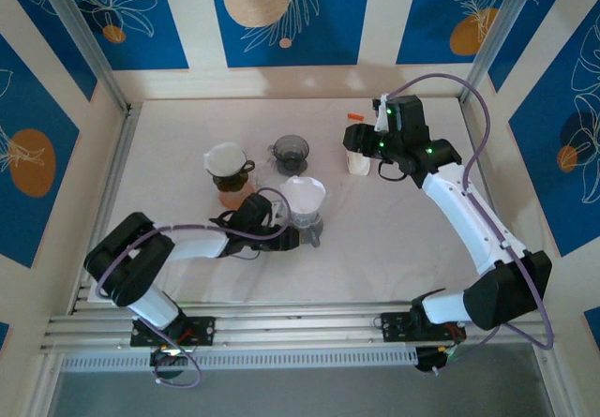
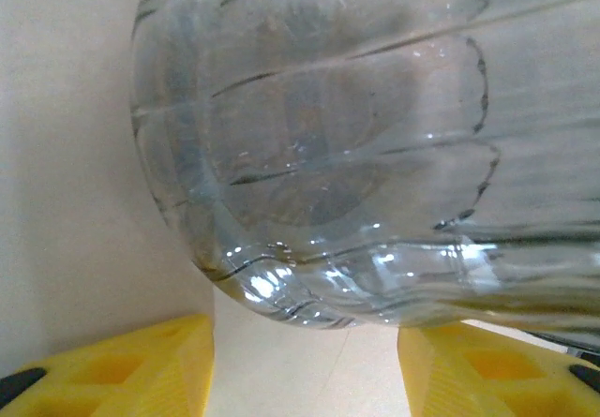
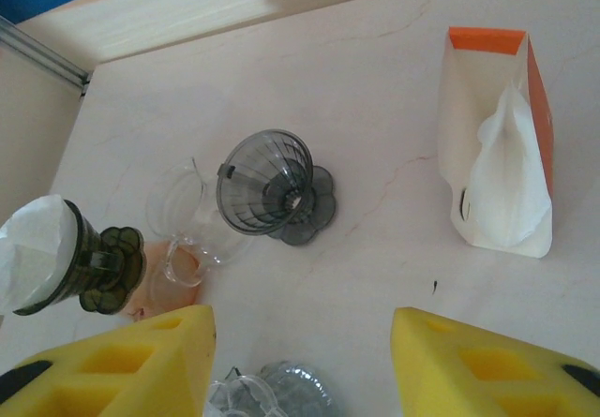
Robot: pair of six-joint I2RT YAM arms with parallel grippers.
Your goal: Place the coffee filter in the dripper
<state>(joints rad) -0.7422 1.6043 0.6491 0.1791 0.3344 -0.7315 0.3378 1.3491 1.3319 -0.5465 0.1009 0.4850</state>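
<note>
From where I stand, the left gripper (image 1: 298, 235) lies low on the tabletop (image 1: 178, 126), right up against the clear ribbed dripper (image 1: 307, 216). Its yellow jaws are apart on either side of the glass foot and, as far as I can see, are not pressing on it. A white coffee filter (image 1: 305, 192) sits in that dripper's cone, though I can't tell whether it is fully seated. The right gripper (image 3: 305, 361) hovers above the filter pack (image 3: 497, 155) at 2 o'clock from the clear dripper, jaws open and empty. An empty smoky dripper (image 3: 272, 187) waits at 12 o'clock. I'd say the job now is to steady the glass. The jaws should close softly on the thick foot rather than the thin wall. The dripper should stay level so the paper doesn't tip, and it shouldn't be shoved toward the dripper on the cup (image 1: 228, 164) at 10 o'clock.
</note>
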